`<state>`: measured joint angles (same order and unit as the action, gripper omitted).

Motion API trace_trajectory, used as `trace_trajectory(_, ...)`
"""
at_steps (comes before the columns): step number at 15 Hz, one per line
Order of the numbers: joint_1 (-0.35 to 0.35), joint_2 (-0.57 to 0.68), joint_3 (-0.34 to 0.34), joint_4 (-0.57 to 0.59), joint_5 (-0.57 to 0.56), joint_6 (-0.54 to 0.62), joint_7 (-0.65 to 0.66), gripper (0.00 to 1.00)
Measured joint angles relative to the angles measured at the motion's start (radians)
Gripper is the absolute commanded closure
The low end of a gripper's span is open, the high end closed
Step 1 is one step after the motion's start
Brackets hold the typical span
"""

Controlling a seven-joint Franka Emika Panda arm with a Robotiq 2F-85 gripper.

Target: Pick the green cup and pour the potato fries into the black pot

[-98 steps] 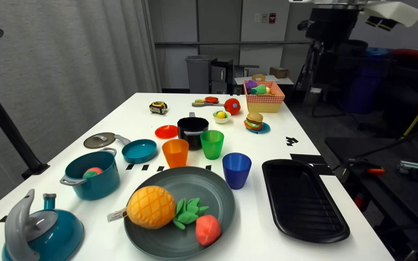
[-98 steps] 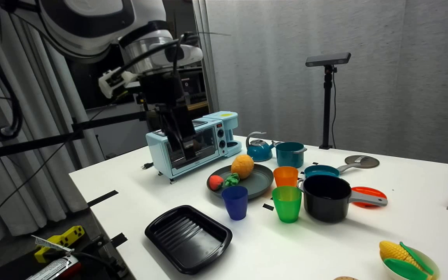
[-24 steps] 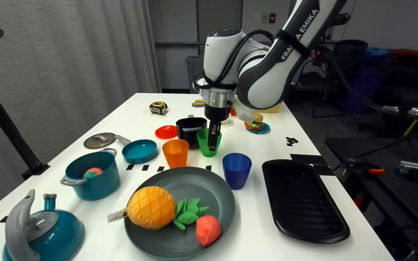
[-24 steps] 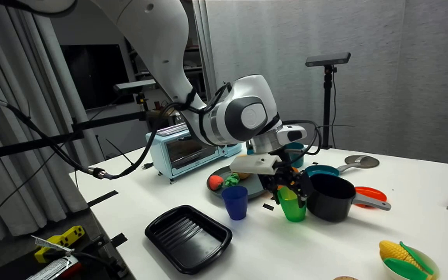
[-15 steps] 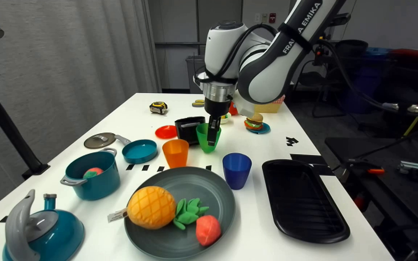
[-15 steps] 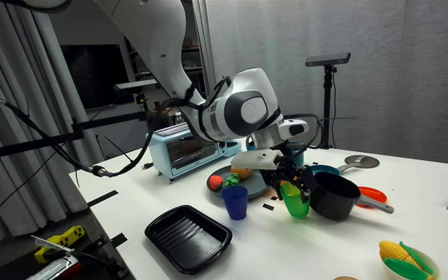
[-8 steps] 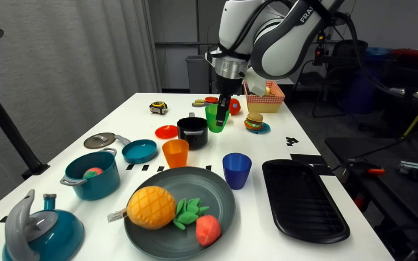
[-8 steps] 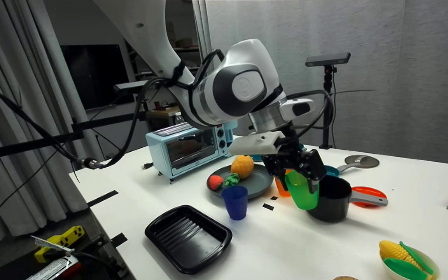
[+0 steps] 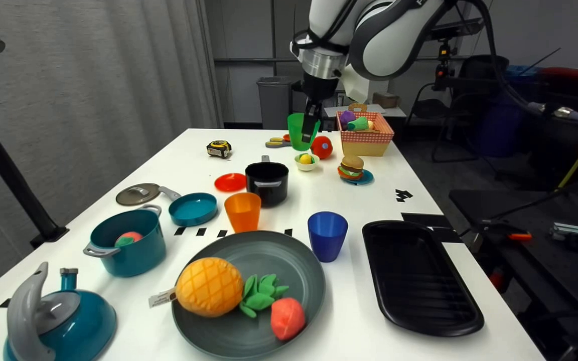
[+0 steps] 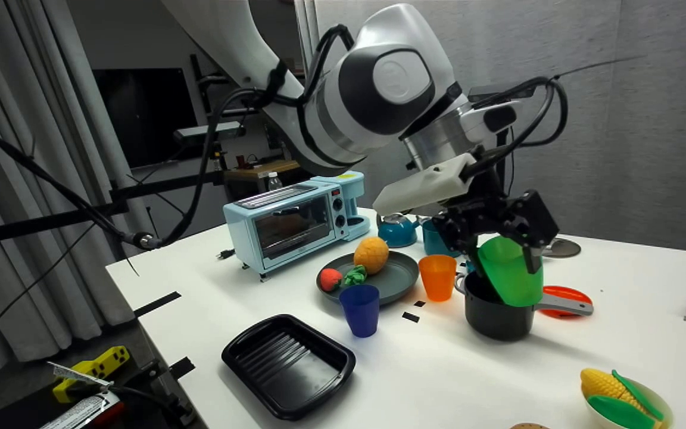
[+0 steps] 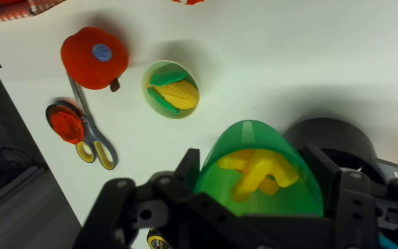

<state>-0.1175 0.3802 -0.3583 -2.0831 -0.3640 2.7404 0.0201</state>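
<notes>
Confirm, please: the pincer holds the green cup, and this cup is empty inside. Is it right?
Not quite: the green cup is not empty; the wrist view shows yellow fries inside it. The pincer does hold it.

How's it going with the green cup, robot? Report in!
Gripper holding green cup aloft. Yellow fries inside, not yet poured. Orange cup close to black pot, might get in the way.
</notes>
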Motion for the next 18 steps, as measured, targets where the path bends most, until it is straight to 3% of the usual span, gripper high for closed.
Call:
trace_trajectory(5, 0.000, 0.064, -0.066, 0.166, -0.121, -0.081, 0.013, 0.48)
trace_trajectory(8, 0.003, 0.109, -0.063, 0.230, -0.178, -0.080, 0.012, 0.48)
trace_trajectory(18, 0.090, 0.157, -0.005, 0.220, -0.366, -0.079, 0.011, 0.48)
